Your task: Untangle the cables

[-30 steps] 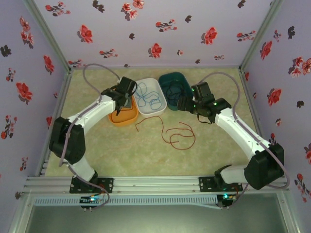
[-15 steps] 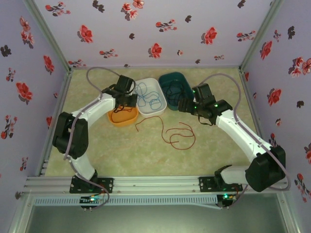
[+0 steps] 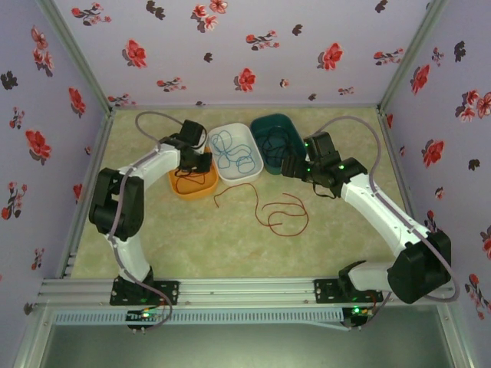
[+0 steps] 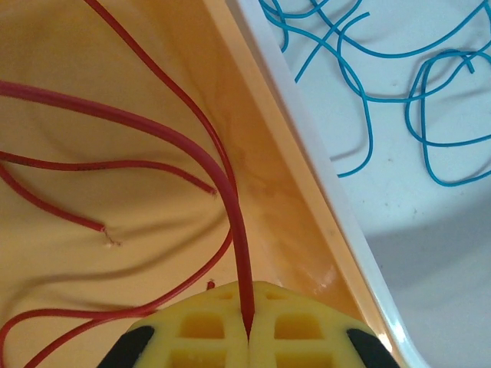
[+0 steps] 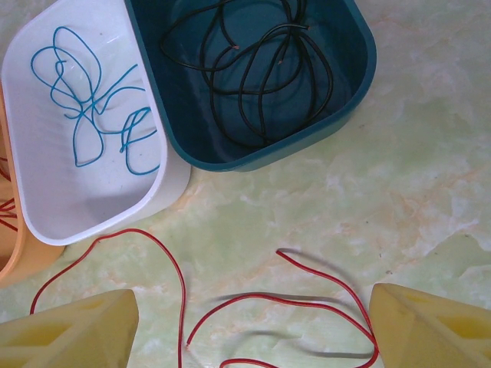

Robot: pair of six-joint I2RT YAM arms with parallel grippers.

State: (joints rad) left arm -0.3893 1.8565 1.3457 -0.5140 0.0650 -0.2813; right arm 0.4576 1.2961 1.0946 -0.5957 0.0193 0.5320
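While the left gripper (image 4: 247,333) pinches a red cable (image 4: 230,192) over the orange tray (image 4: 291,199), right gripper (image 5: 252,326) spread wide, empty, above a loose red strand (image 5: 253,299), perhaps the same cable.

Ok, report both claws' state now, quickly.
Left claw: shut on a red cable over the orange tray.
Right claw: open, holding nothing.

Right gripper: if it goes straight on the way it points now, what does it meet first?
Probably the red cable lying on the table just ahead of the open right gripper, then the tabletop itself. Depth is hard to judge from the wrist view.
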